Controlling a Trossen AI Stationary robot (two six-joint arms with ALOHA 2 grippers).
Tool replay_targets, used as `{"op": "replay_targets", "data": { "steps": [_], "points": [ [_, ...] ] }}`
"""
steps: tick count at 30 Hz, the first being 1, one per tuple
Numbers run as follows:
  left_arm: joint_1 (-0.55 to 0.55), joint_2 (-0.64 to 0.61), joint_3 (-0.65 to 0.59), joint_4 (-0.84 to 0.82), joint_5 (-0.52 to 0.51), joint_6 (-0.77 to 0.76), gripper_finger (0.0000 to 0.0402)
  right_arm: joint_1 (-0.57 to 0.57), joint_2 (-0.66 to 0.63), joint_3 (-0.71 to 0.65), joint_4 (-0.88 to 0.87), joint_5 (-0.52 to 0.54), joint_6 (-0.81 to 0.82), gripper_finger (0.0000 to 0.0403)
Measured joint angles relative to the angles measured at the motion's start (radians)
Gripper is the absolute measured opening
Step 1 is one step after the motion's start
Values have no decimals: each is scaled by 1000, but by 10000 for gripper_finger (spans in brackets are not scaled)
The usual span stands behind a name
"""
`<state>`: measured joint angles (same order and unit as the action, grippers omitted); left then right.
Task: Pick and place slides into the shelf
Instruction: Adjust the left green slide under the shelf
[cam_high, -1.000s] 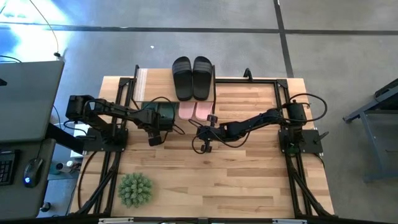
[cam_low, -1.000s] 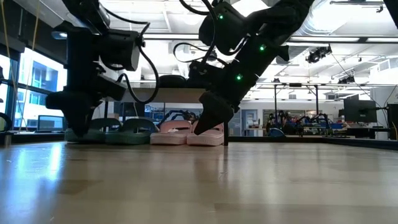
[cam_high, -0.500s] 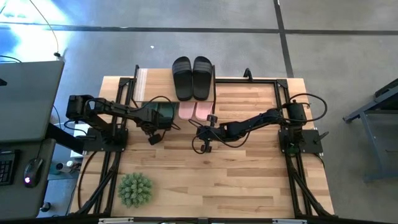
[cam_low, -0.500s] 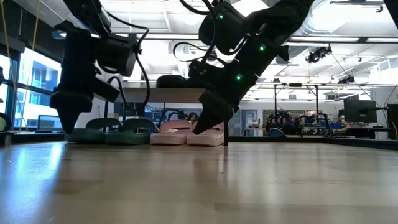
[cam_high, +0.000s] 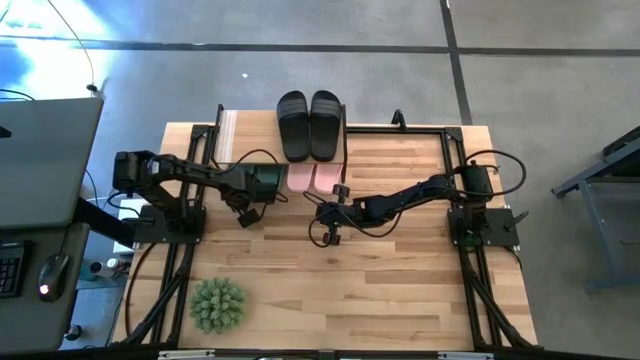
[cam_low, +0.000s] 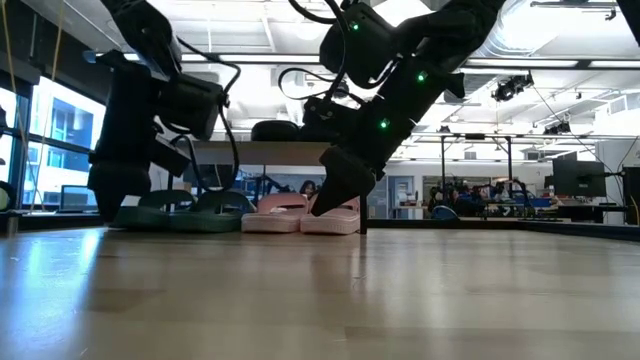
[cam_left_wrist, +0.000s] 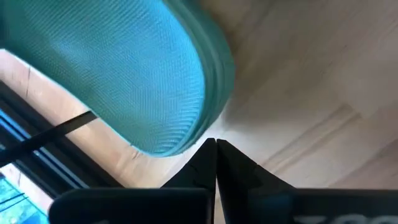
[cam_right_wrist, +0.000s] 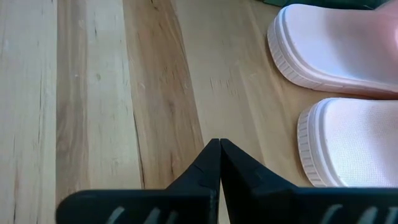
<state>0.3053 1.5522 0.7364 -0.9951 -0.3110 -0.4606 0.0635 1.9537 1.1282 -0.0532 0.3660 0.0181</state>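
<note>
Taking the small low shelf (cam_high: 232, 128) with its light wooden top board and thin black metal frame as the landmark, the nearest things are the two arms on the worktop (cam_high: 400, 290) side of it. The right gripper (cam_high: 330, 238) hangs low just in front of the shelf's open face, its jaws pressed together and empty. The left gripper (cam_high: 246, 219) sits near the shelf's other front corner, its jaws likewise closed on nothing.

Under the top board lie the dark green rubber slide sandals (cam_low: 185, 210) and, beside them, the pink rubber slide sandals (cam_low: 300, 214), heels towards the arms. On top of the shelf, farthest back, rests the pair of black rubber slide sandals (cam_high: 308, 124).

These slides look light and springy, with a ribbed sole edge that should resist slipping; the foam would give under a pinch rather than break. The wide strap or the thick heel rim looks the best place to take hold.

The overhead view shows the pairs' order and the black pair on top, but hides most of the lower tier. The level view shows the green and pink pairs side by side below. The wrist views show that each pair of closed jaws stands just short of a heel, not touching it.
</note>
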Motion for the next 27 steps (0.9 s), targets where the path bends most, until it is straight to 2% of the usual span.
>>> {"op": "replay_targets", "data": {
  "steps": [16,27],
  "points": [
    [101,4,0,79,11,90,0,0,0,0,-2,4,0,0],
    [106,4,0,85,12,124,1,0,0,0,-2,4,0,0]
  ]
}}
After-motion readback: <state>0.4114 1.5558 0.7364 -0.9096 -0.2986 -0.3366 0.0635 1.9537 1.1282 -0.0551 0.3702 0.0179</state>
